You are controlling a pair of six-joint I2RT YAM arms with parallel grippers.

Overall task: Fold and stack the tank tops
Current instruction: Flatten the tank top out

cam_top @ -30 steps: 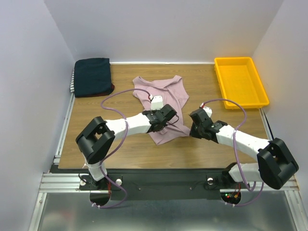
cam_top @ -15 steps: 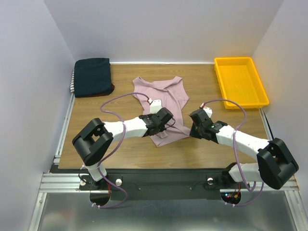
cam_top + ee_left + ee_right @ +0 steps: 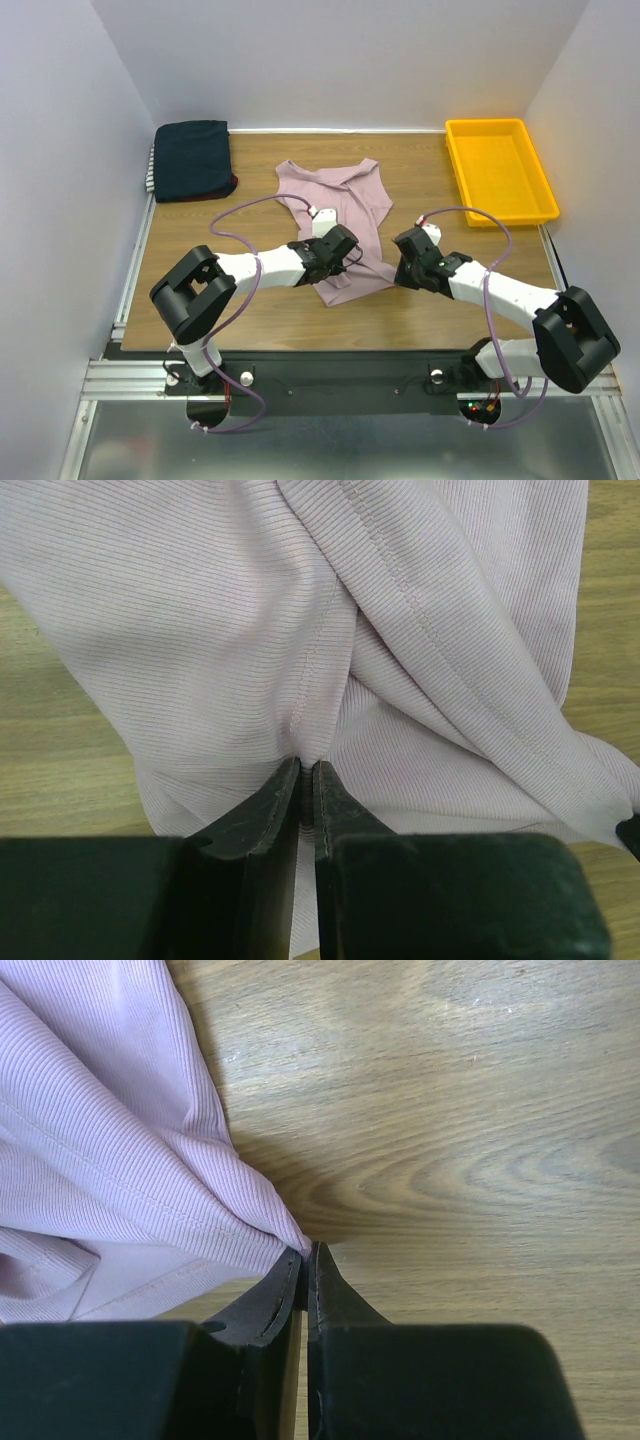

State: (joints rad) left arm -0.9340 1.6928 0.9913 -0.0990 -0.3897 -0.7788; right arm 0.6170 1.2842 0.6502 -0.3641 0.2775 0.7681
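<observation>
The pale pink tank top (image 3: 340, 195) lies rumpled in the middle of the wooden table, straps toward the far side. My left gripper (image 3: 344, 266) is low over its near part and shut on a pinched fold of the pink tank top (image 3: 200, 630), which bunches at the fingertips (image 3: 307, 765). My right gripper (image 3: 398, 272) is at the near right corner of the pink tank top (image 3: 90, 1160), jaws shut on its tip (image 3: 308, 1250). The folded tank tops (image 3: 190, 160) sit stacked at the far left corner, dark navy uppermost, with a striped edge (image 3: 150, 172) and a red edge (image 3: 231, 186) showing.
A yellow plastic tray (image 3: 497, 165) stands at the far right of the table. White walls close in the left, back and right sides. Bare wood (image 3: 260, 310) lies between the pink top and the near edge.
My left gripper has shifted a little toward the near edge, sinking lower with the pink fold in it. The right gripper has stayed put.
</observation>
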